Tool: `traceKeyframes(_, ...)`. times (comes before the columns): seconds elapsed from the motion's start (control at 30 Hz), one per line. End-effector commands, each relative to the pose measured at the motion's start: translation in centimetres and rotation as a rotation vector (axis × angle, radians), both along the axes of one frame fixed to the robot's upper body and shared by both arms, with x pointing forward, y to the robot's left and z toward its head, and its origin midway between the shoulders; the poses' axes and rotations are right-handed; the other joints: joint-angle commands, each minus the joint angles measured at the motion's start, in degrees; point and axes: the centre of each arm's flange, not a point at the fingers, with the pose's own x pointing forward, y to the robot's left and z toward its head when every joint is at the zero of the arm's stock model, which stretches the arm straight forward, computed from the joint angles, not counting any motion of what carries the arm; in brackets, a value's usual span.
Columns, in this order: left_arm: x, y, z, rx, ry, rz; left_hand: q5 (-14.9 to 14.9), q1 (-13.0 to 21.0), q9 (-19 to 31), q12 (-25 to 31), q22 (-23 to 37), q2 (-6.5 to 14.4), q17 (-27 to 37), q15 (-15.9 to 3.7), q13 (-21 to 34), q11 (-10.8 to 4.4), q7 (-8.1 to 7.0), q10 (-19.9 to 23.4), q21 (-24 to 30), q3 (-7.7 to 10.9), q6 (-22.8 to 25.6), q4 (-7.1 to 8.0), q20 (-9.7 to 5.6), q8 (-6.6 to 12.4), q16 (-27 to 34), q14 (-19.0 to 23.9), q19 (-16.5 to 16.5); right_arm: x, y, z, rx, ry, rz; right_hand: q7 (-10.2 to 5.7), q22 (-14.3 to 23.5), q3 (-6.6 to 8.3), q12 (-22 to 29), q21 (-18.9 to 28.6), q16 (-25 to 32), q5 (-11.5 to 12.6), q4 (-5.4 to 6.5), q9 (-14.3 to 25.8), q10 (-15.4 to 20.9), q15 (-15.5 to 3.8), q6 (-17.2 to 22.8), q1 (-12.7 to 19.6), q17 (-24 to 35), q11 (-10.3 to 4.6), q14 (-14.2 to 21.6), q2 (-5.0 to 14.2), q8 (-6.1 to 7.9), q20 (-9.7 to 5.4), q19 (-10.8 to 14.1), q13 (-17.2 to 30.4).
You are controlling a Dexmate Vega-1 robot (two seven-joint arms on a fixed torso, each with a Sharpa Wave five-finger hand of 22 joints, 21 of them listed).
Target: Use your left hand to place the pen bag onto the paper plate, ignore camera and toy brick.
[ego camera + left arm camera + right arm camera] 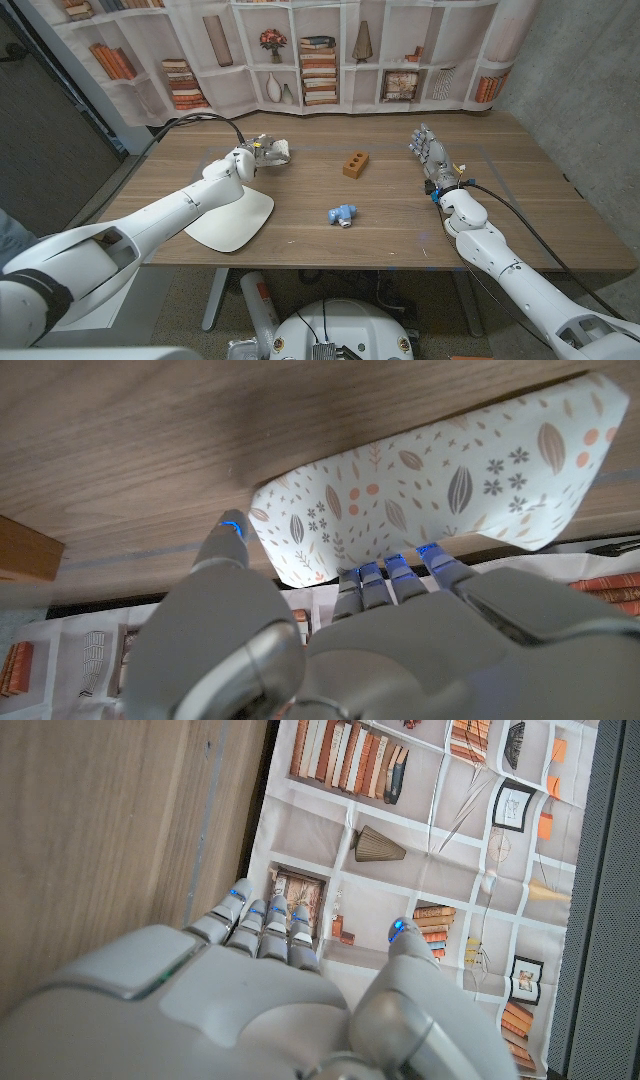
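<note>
The pen bag point(273, 151) point(440, 480), white with a leaf and dot pattern, is at the table's back left. My left hand point(245, 162) point(330, 630) grips its near edge; the fingertips point(390, 568) press on the fabric and the thumb lies at the bag's corner. A shadow falls on the wood beside the bag. The white paper plate point(240, 222) lies near the front left edge, partly under my left forearm, closer to me than the bag. My right hand point(430, 155) point(270, 990) stands at the back right with fingers straight, holding nothing.
A brown toy brick point(355, 164) point(25, 550) sits at the table's middle back, right of the pen bag. A small blue toy camera point(343, 214) lies in the middle front. A bookshelf backdrop point(320, 60) hangs behind the table.
</note>
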Motion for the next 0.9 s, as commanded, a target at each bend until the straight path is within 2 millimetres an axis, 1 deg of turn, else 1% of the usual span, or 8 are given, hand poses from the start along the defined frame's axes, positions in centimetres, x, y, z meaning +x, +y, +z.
traceKeyframes(0.03,-0.07,-0.10,-0.51,0.001,0.013,0.017,0.5,2.7,0.3,0.6,0.2,0.8,0.1,-0.56,0.1,-0.36,-0.40,1.7,0.8,0.76,1.5,-0.40,0.34,0.57,0.4,1.9,2.8,-0.04,0.05,0.01,-0.004,0.000,0.005,-0.18,0.2,-0.11,-0.3,-0.2,-0.2,-0.2,0.00,0.3,0.3,-0.08,0.5,0.1,0.2,-0.01,0.5,0.57,-0.01,-1.65,0.6,0.2)
traceKeyframes(0.27,0.00,-0.09,-0.78,0.000,0.027,0.007,0.1,6.0,0.3,0.8,0.3,1.8,0.1,-1.17,0.2,-0.83,-0.83,3.7,1.5,1.63,3.9,-0.65,0.27,1.01,0.7,4.5,6.3,0.14,0.12,-0.14,-0.002,0.001,0.016,-0.20,0.2,-0.12,-0.4,-0.3,-0.2,-0.2,-0.03,0.3,0.3,-0.17,0.4,0.1,0.2,-0.05,0.5,0.60,-0.06,-1.69,0.7,0.2)
traceKeyframes(0.33,-0.02,-0.17,-0.78,-0.002,0.017,0.010,-0.1,6.6,0.3,0.8,0.4,1.7,0.2,-1.30,0.2,-0.78,-0.82,4.3,1.9,1.64,4.6,-0.60,0.24,1.11,0.8,5.4,7.8,0.24,0.16,-0.11,-0.003,0.001,0.020,-0.19,0.2,-0.12,-0.4,-0.3,-0.2,-0.2,-0.06,0.3,0.3,-0.18,0.4,0.2,0.2,-0.10,0.6,0.61,-0.04,-1.68,0.9,0.2)
traceKeyframes(0.57,0.04,-0.41,-0.65,0.002,0.004,0.023,-1.2,11.0,0.4,1.5,0.4,2.3,0.2,-2.93,0.2,-2.52,-1.95,9.3,3.5,2.48,9.0,-0.62,0.68,1.79,1.5,11.0,15.0,0.39,0.27,-0.06,-0.002,0.000,0.022,-0.14,0.2,-0.10,-0.4,-0.4,-0.1,-0.2,-0.17,0.3,0.2,-0.05,0.2,0.3,0.1,0.08,0.8,0.64,-0.12,-1.57,1.3,0.2)
traceKeyframes(0.73,0.22,-0.54,-0.64,-0.002,-0.008,0.035,-2.1,14.8,0.5,2.1,0.4,3.7,0.3,-3.82,0.2,-3.02,-2.70,13.4,4.6,3.75,12.5,-0.80,-0.43,2.50,2.2,15.6,19.4,0.47,0.30,-0.09,0.000,0.001,0.023,-0.17,0.2,-0.10,-0.4,-0.5,-0.2,-0.2,-0.22,0.3,0.2,-0.04,0.2,0.4,0.1,0.20,0.7,0.65,-0.13,-1.56,1.3,0.2)
traceKeyframes(0.77,0.26,-0.56,-0.64,-0.005,-0.011,0.036,-2.7,16.2,0.5,2.2,0.4,4.2,0.3,-3.72,0.3,-3.71,-2.58,14.8,4.9,4.18,13.5,-0.79,-1.22,2.63,2.3,17.0,21.0,0.49,0.30,-0.10,-0.002,0.002,0.023,-0.16,0.2,-0.10,-0.4,-0.5,-0.2,-0.2,-0.23,0.3,0.2,-0.06,0.2,0.4,0.1,0.19,0.7,0.65,-0.13,-1.58,1.4,0.2)
traceKeyframes(0.87,0.28,-0.61,-0.62,-0.014,-0.032,0.052,-4.0,18.2,0.5,2.3,0.4,5.3,0.4,-4.42,0.3,-4.23,-3.11,17.0,5.3,4.95,15.7,-0.68,-1.78,3.06,2.5,19.4,22.9,0.54,0.32,-0.08,-0.002,0.003,0.023,-0.13,0.2,-0.10,-0.4,-0.6,-0.2,-0.2,-0.25,0.3,0.2,-0.10,0.2,0.4,0.1,0.18,0.8,0.65,-0.12,-1.58,1.4,0.2)
traceKeyframes(0.9,0.29,-0.64,-0.62,-0.012,-0.035,0.047,-5.2,19.7,0.6,2.5,0.4,6.2,0.4,-4.78,0.3,-5.03,-3.43,19.2,5.7,5.50,18.3,-0.52,-2.01,3.75,2.7,21.6,24.8,0.56,0.32,-0.06,-0.004,0.004,0.023,-0.14,0.2,-0.10,-0.4,-0.6,-0.2,-0.2,-0.27,0.3,0.2,-0.08,0.2,0.4,0.1,0.16,0.8,0.65,-0.12,-1.56,1.4,0.2)
